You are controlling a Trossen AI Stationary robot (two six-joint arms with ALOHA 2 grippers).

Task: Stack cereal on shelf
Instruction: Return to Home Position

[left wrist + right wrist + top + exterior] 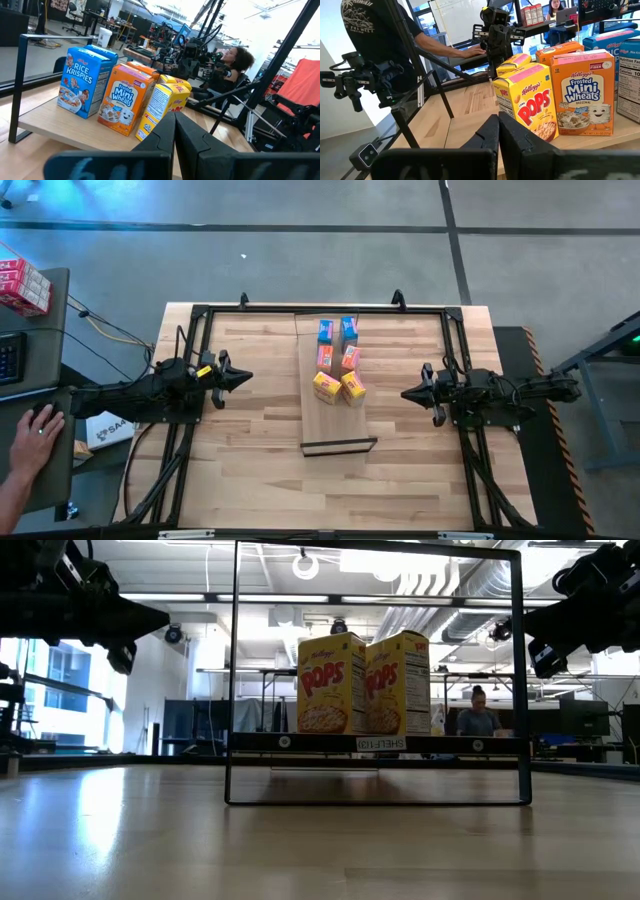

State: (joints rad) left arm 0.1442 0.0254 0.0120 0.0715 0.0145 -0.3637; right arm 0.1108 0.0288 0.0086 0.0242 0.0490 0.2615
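Six small cereal boxes stand upright in two rows on the shelf (335, 430), a pale board with black end frames raised just above the tabletop. In the high view there are two blue boxes (336, 330) at the far end, two orange (337, 357) in the middle and two yellow (339, 387) nearest. The low view shows the yellow Pops boxes (362, 682) inside the frame (520, 680). My left gripper (248, 378) hovers shut to the left of the shelf, and my right gripper (404, 393) hovers shut to its right. Each wrist view (174, 116) (498, 116) faces the boxes.
Black rails (195, 330) frame the tabletop. Bare wood lies on both sides of the shelf and toward the near edge. A person's hand (38, 428) rests at a side desk on the left, where red boxes (20, 280) lie. People sit in the room behind.
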